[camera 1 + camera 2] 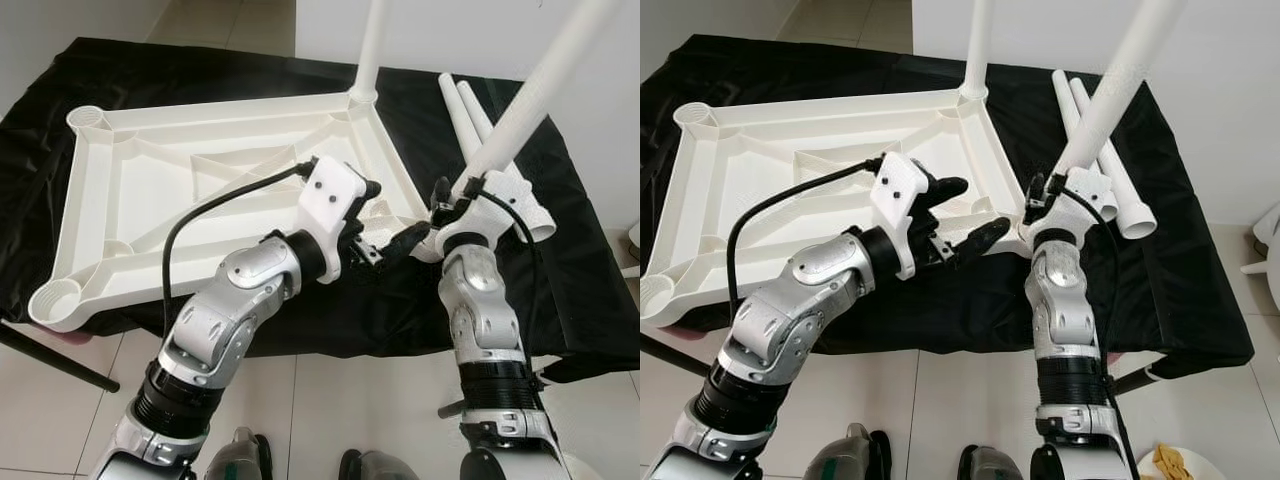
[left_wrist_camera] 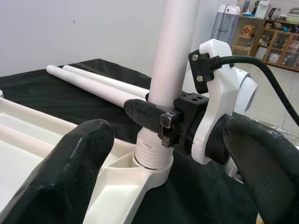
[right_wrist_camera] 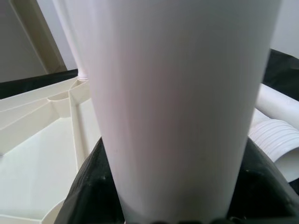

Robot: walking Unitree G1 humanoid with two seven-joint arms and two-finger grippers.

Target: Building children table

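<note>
The white children's table top (image 1: pixel 210 190) lies upside down across the left and middle of the frame on my black-draped tabletop (image 1: pixel 560 300), one leg (image 1: pixel 370 50) already upright in its far corner socket at upper centre. My right pincer (image 1: pixel 1048 205) is clamped around a second white leg (image 1: pixel 1120 75), which leans toward the upper right with its threaded end sitting in the near-right corner socket (image 2: pixel 152 163). My left pincer (image 1: pixel 965 215) hovers just left of that socket, its fingers (image 2: pixel 70 177) spread wide. Two spare legs (image 1: pixel 1095 150) lie side by side on the cloth at right of centre
</note>
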